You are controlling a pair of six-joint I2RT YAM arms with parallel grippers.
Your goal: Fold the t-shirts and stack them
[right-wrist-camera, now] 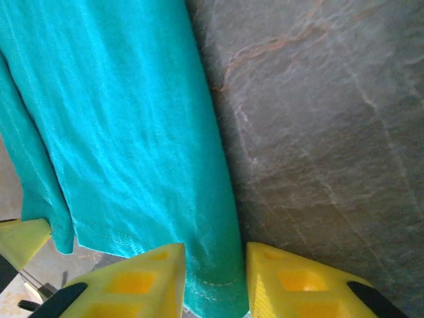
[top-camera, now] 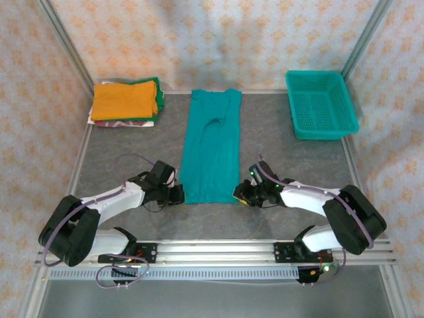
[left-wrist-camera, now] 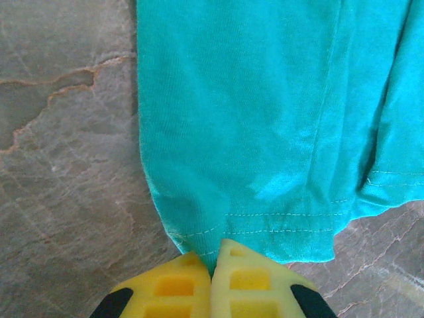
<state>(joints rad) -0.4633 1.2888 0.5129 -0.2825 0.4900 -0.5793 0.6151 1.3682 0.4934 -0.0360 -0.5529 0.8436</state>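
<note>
Far left of the desk [top-camera: 132, 149]: folded t-shirts [top-camera: 126, 101] stacked, orange on top, with green and patterned edges showing below.

Left claw [left-wrist-camera: 213, 255]: fingers together, clamped on the near-left hem corner of the teal t-shirt [top-camera: 212, 149]. This shirt lies flat as a long strip down the desk's middle.

Right claw [right-wrist-camera: 215, 278]: fingers slightly apart, one on each side of the near-right hem corner. They do not pinch the cloth yet.

Far right: teal mesh basket [top-camera: 321, 104].
</note>
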